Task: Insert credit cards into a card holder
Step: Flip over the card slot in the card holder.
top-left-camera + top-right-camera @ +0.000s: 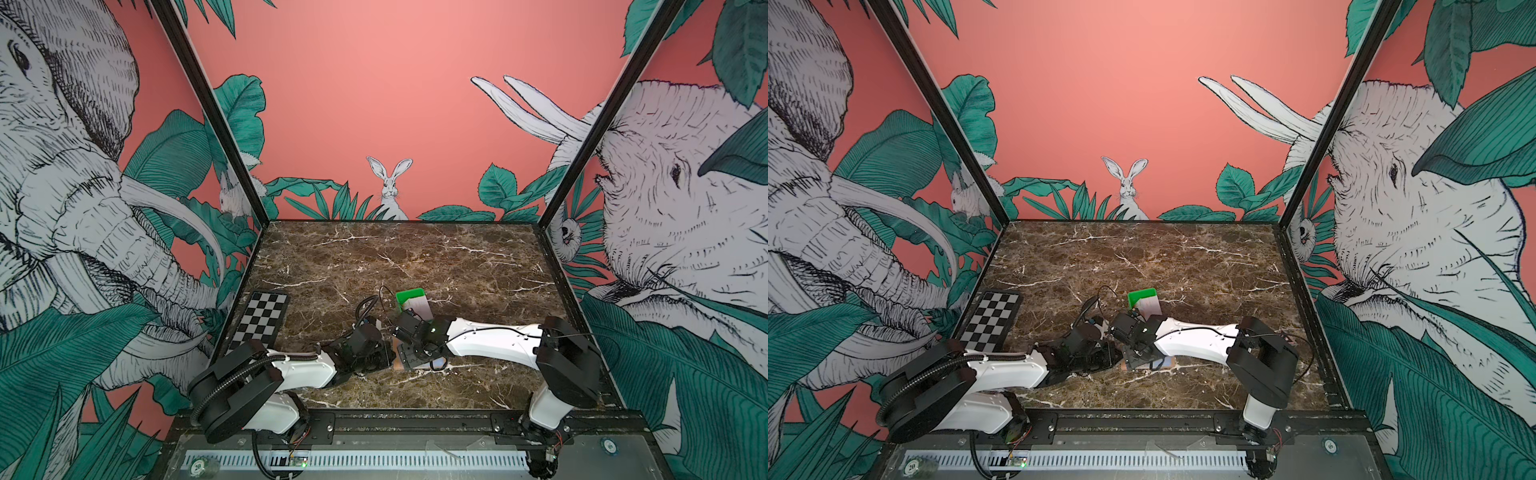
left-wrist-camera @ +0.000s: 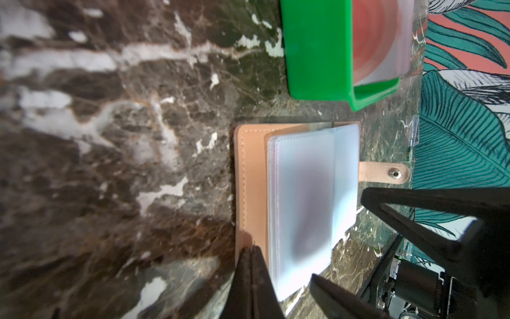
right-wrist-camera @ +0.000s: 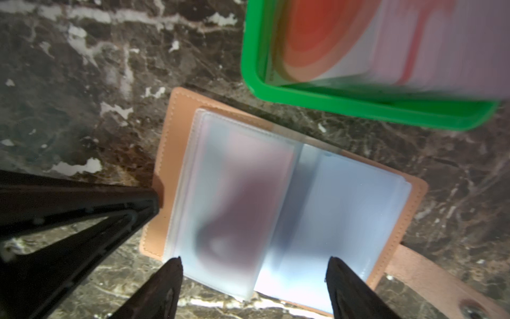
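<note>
2 claws: left claw (image 2: 249, 255), closed tight, pins the cover of the open card holder (image 2: 251, 179) to the counter (image 2: 110, 165), likely steadying it; right claw (image 3: 255, 262) hovers wide open, empty.

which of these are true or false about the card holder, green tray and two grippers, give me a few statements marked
The card holder lies open on the marble table. True.
The left gripper is wide open. False: it is shut, its tip at the holder's tan edge.
The green tray holds credit cards. True.
The right gripper grips a card. False: it is open and empty, above the holder.
</note>
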You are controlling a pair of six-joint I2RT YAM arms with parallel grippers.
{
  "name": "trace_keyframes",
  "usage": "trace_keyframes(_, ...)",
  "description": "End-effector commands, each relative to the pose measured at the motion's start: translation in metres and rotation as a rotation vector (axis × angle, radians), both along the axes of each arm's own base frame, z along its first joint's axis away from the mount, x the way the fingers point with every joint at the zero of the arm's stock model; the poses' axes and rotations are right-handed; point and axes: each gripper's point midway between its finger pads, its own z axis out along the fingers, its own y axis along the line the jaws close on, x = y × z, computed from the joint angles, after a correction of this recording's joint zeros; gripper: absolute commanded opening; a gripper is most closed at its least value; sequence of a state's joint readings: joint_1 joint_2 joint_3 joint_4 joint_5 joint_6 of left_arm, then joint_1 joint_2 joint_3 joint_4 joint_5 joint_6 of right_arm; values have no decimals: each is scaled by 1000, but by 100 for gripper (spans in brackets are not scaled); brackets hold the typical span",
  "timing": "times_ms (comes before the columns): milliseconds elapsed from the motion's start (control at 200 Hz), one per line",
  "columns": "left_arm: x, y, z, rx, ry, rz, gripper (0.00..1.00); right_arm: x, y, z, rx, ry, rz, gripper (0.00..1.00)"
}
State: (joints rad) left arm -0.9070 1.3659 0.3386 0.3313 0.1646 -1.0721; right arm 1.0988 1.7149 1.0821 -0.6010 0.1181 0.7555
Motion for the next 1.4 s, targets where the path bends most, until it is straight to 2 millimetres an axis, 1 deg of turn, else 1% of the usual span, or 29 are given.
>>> trace_keyframes(0,-3,8,-4,33,15,5,0,2,8,-5,5,11,-3,82)
trace_keyframes(175,-3,8,-4,32,14,7,0,1,8,-13,-14,23,-4,83)
trace_keyframes(305,-3,9,-6,37,15,7,0,1,1,-17,-46,18,-14,83)
trace_keyframes(385,-3,9,-7,37,16,10,0,4,-10,-16,-97,-5,-34,83)
trace_keyframes(480,-3,9,-7,33,17,11,0,9,-25,-11,-157,-48,-55,82)
trace_keyframes(580,-3,9,-9,37,19,10,0,11,-34,-5,-188,-71,-57,81)
trace_keyframes(740,-3,7,-9,33,21,9,0,13,-47,-1,-243,-97,-60,80)
trace_keyframes(880,-3,8,-9,34,22,10,0,14,-61,3,-282,-120,-78,79)
trace_keyframes(970,-4,9,-9,37,23,10,0,15,-74,7,-312,-138,-97,78)
trace_keyframes(1190,-3,8,-4,34,15,7,0,16,-105,17,-324,-151,-158,77)
trace_keyframes(1225,-3,8,-3,33,14,8,0,15,-112,13,-339,-143,-164,77)
trace_keyframes(1235,-3,9,-3,34,14,7,0,15,-112,19,-317,-152,-168,77)
trace_keyframes(1255,-3,8,-1,31,12,7,0,15,-114,21,-304,-156,-173,77)
trace_keyframes(1360,-2,8,4,25,4,5,0,14,-115,26,-224,-154,-168,76)
trace_keyframes(1395,-2,7,6,23,-1,4,0,14,-119,26,-208,-152,-180,76)
